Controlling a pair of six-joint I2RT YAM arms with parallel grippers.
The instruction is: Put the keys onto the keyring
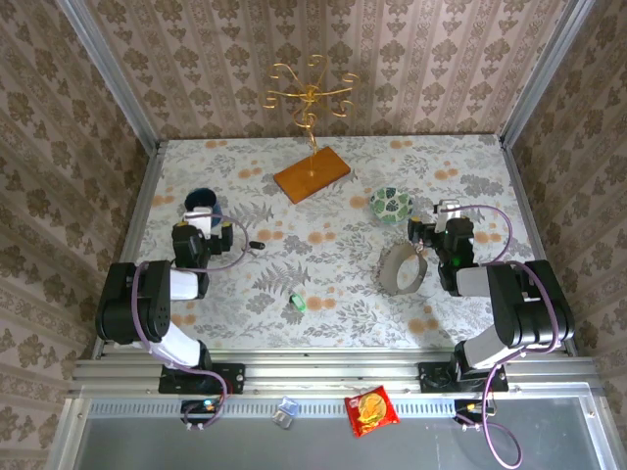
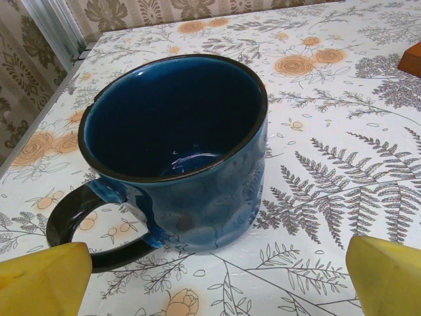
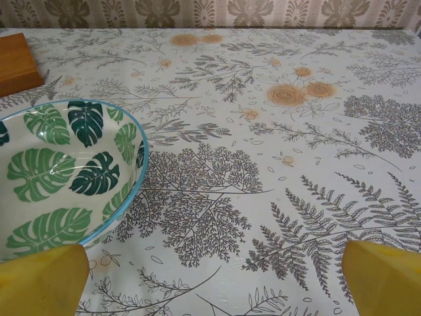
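Note:
The keyring (image 1: 312, 93) is a gold wire stand with curled hooks on a wooden base (image 1: 312, 174) at the back middle. A key with a green head (image 1: 298, 302) lies on the cloth in the front middle. A key with a black head (image 1: 256, 244) lies just right of my left arm. My left gripper (image 1: 202, 217) is open right in front of a blue mug (image 2: 174, 151), its yellow fingertips (image 2: 46, 280) wide apart with nothing between them (image 2: 217, 289). My right gripper (image 1: 444, 217) is open too (image 3: 214, 289), over bare cloth beside a leaf-patterned bowl (image 3: 59, 171).
A grey tape roll (image 1: 402, 267) lies by my right arm. The bowl (image 1: 390, 205) and the mug (image 1: 201, 201) flank the middle. The wooden base's corner shows in both wrist views (image 2: 411, 59) (image 3: 16, 62). A red snack packet (image 1: 372, 409) lies below the table edge.

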